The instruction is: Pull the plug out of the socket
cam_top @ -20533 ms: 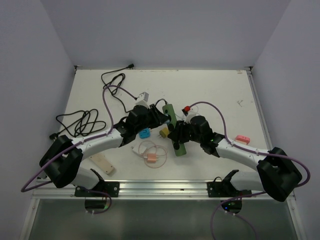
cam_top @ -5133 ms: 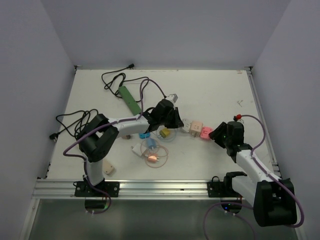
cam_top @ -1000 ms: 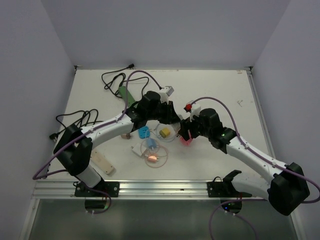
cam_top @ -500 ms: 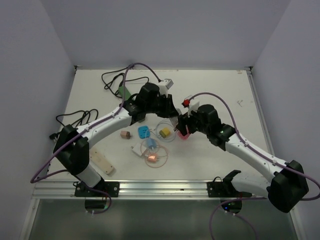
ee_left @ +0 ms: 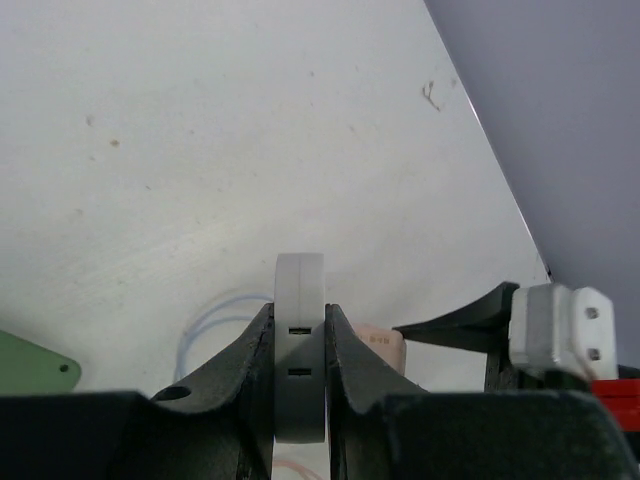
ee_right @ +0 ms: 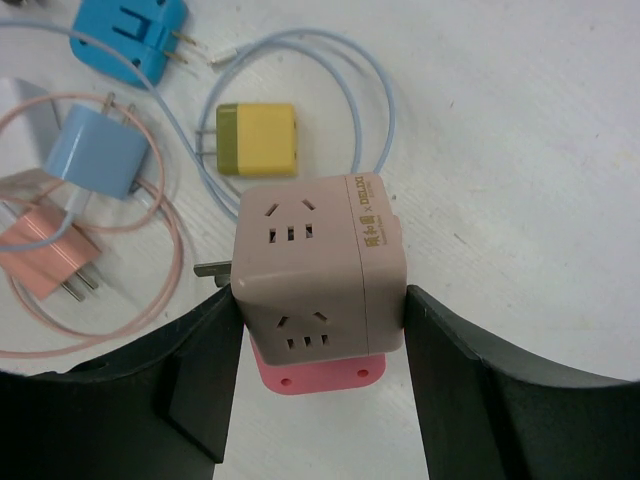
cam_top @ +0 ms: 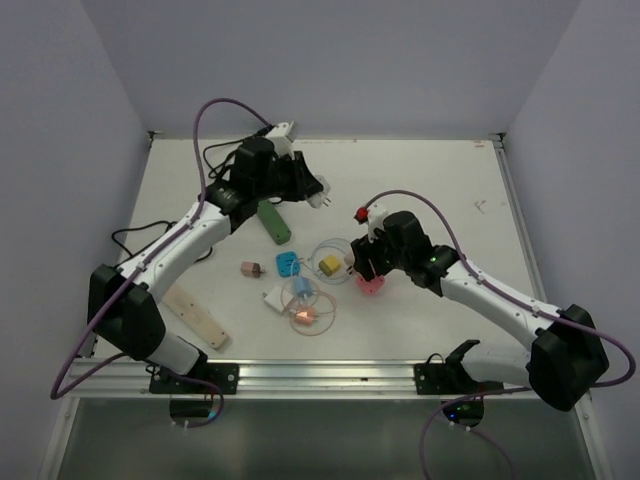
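My left gripper [cam_top: 310, 192] is raised over the back left of the table and is shut on a white plug [cam_top: 322, 199]. In the left wrist view the plug [ee_left: 300, 280] is clamped edge-on between the jaws of that gripper [ee_left: 300, 318]. It is apart from the socket. The socket is a beige cube on a pink base [cam_top: 372, 283] near the table's middle. My right gripper [cam_top: 366, 270] is shut on it. In the right wrist view the cube [ee_right: 318, 255] sits between both fingers of the right gripper [ee_right: 320, 305], with a metal prong [ee_right: 208, 270] showing at its left side.
A yellow plug [ee_right: 258, 140], a blue adapter [ee_right: 130, 35], a light blue plug [ee_right: 105, 155] and a pink plug [ee_right: 45, 250] with looped cables lie left of the socket. A green power strip [cam_top: 272, 220], a black cable [cam_top: 150, 245] and a beige power strip lie further left.
My left gripper has swung up and back to the left with the white plug, away from the cube socket. My right gripper has stayed shut on the socket and shifted slightly towards the front.
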Robot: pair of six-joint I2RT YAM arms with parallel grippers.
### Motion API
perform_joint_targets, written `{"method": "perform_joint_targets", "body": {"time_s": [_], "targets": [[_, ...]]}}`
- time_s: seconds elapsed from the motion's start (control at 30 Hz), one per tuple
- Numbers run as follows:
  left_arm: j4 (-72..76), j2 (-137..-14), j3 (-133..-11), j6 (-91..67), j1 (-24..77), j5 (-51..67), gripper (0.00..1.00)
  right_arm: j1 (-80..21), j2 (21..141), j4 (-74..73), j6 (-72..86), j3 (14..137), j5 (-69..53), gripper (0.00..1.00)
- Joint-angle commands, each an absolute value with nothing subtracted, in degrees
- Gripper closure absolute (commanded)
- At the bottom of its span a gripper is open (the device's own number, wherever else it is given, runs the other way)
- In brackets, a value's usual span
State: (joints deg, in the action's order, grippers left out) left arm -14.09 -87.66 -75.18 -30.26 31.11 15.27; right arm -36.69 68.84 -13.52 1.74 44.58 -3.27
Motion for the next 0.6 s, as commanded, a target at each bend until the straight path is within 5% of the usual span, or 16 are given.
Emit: {"method": "perform_joint_targets", "body": {"time_s": [0.0,0.4,0.57], "targets": [[-10.5,-84.0,-78.2,-28.1,30.1,13.5,1.0,-36.8,69.5,-16.2,0.6,45.1,-2.5,1.0],[-5.5,-83.5,-63.5,-33.1,29.2,13.9,0.99,-37.0,64.7,-16.3,3.2,45.6,-1.1,1.0],[-1.1,-85.8,-55.7,-35.1,29.1,15.7,0.86,-37.0,63.7,-16.3,4.2,46.1,-2.0,1.0]]}}
